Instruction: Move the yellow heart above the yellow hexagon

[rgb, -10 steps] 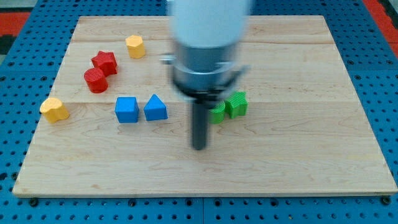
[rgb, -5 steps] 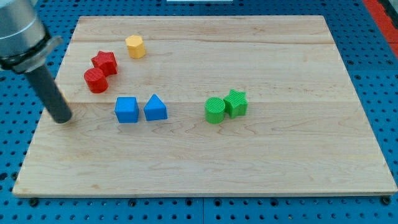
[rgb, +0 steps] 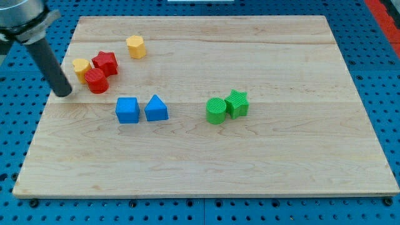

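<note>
Camera view shows the yellow heart [rgb: 80,66] at upper left of the worktop [rgb: 281,162], touching the red blocks [rgb: 100,72], left of and lower than the yellow hexagon [rgb: 135,47]; my tip [rgb: 64,92], jawless, sits lower-left, so most remains.

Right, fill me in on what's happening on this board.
My tip sits near the board's left edge, just left of and below the yellow heart, which rests against the red cylinder and red star. The yellow hexagon lies further right and higher, so the heart is not yet above it.
</note>
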{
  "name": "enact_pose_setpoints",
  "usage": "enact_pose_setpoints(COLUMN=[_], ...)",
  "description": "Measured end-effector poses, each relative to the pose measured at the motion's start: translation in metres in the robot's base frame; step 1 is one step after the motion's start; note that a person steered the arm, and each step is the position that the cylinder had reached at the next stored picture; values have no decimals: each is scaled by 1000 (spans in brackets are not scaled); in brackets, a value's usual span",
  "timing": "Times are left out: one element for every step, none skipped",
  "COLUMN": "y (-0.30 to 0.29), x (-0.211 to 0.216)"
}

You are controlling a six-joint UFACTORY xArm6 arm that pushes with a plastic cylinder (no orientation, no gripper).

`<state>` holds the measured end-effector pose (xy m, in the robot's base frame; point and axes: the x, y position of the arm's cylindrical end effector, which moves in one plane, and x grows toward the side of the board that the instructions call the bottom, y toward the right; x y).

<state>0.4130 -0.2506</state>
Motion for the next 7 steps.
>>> enact_pose_setpoints(y=[29, -2, -36, -15, 29, 61, 40], x=[-14, -36, -67, -101, -138, -170, -206])
